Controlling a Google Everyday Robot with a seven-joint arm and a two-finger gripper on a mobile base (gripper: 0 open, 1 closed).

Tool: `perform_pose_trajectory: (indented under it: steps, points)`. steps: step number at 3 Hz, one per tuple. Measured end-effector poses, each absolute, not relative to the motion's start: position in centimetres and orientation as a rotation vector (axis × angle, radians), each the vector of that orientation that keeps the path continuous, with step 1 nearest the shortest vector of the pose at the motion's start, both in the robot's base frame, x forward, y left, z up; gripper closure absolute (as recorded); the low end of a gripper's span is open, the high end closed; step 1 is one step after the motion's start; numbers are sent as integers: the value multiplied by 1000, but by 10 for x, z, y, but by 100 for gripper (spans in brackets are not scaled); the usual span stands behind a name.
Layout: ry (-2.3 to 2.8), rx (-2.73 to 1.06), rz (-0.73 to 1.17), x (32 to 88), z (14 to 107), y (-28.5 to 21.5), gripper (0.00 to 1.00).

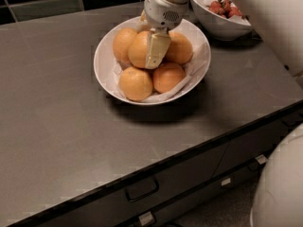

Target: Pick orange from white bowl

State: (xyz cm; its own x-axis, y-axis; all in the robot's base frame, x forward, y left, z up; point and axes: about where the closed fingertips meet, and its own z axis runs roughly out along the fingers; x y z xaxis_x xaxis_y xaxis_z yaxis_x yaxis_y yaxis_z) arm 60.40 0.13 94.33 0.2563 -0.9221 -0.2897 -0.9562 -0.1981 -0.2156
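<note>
The gripper [151, 51] is down inside the white bowl [102, 66], pressed against the orange [137, 50] at the top of the pile. Whether the jaws are closed on that fruit cannot be told. The bowl is lined with crinkled white paper [200, 60] and holds five fruits. One lies left of the jaws, one right, and two sit in front of and below them. Behind and to the right of the jaws a second white bowl [222, 27] holds red berries [225, 7]. Both bowls stand on a dark countertop [57, 122].
</note>
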Motion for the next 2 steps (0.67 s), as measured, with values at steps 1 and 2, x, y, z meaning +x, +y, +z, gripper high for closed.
perform_pose_trajectory:
  steps: [1,2]
  points:
    - [1720,-2186,136,604,943,1,75]
    - [1720,-2186,136,604,943,1,100]
